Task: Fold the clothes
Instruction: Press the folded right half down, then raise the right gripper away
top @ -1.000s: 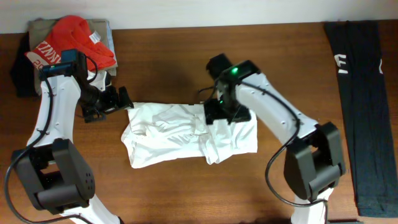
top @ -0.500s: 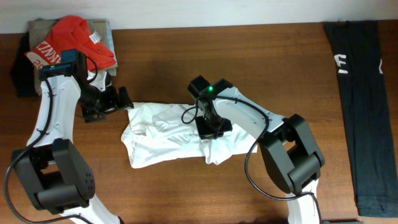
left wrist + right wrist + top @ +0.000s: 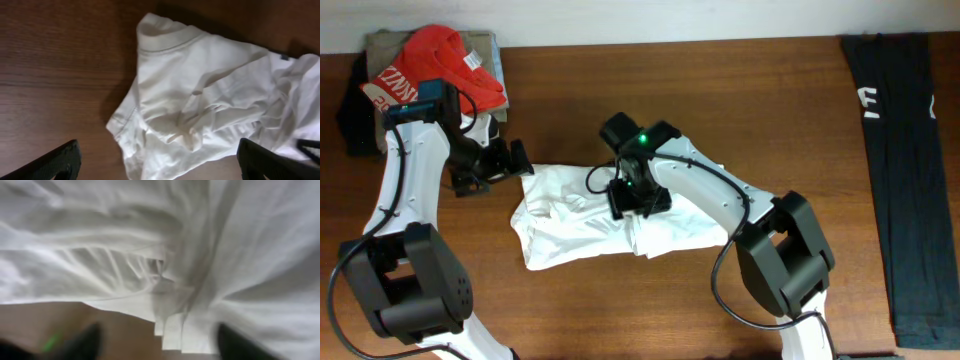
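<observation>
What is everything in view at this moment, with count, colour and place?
white T-shirt: one, white, crumpled at the table's centre.
red shirt: one, red with white lettering, on top of the pile at the top-left corner of the overhead view.
olive garment: one, olive-brown, under the red shirt.
dark garment: one, black, at that pile's outer edge.
black garment: one, black with white marks, laid out long at the right edge of the overhead view.
table: one, brown wood.
left tool: one, black, open, beside the T-shirt's collar end.
right tool: one, black, open, over the T-shirt's middle.
</observation>
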Tool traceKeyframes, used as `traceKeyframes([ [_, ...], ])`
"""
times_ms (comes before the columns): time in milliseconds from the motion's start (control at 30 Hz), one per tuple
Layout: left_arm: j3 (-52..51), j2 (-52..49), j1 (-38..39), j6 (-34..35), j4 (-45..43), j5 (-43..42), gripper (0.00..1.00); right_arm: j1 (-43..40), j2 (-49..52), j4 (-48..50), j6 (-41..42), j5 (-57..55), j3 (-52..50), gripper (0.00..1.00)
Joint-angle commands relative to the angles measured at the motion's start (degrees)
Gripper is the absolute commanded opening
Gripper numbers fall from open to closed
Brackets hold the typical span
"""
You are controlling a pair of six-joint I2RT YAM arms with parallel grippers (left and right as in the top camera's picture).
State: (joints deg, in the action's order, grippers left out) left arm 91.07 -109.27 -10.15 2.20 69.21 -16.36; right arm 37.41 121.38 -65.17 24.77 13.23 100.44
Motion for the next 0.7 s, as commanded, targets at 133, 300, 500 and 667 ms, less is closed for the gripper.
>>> traceKeyframes([
  [133, -0.74, 0.42, -0.15, -0.13, -0.37, 2.64, 0.99, -17.29, -0.59, -14.6, -5.31, -9.79, 24.87, 0.99],
  [300, -12.48, 0.42, -0.31, -2.49, -9.46, -1.92, 0.99, -33.48, -0.46, -16.55, -5.29, -13.97, 25.14, 0.99],
  [500, -16.22, 0.11, -6.36, -5.49, -13.07, -9.86, 0.99, -44.98, -0.46, -21.4, -5.25, -13.38, 25.14, 0.99],
  [667, -20.28, -0.02, -6.78, -2.91, -12.63, -10.91, 0.99, -46.9, -0.46, -22.25, -5.25, -10.91, 25.14, 0.99],
])
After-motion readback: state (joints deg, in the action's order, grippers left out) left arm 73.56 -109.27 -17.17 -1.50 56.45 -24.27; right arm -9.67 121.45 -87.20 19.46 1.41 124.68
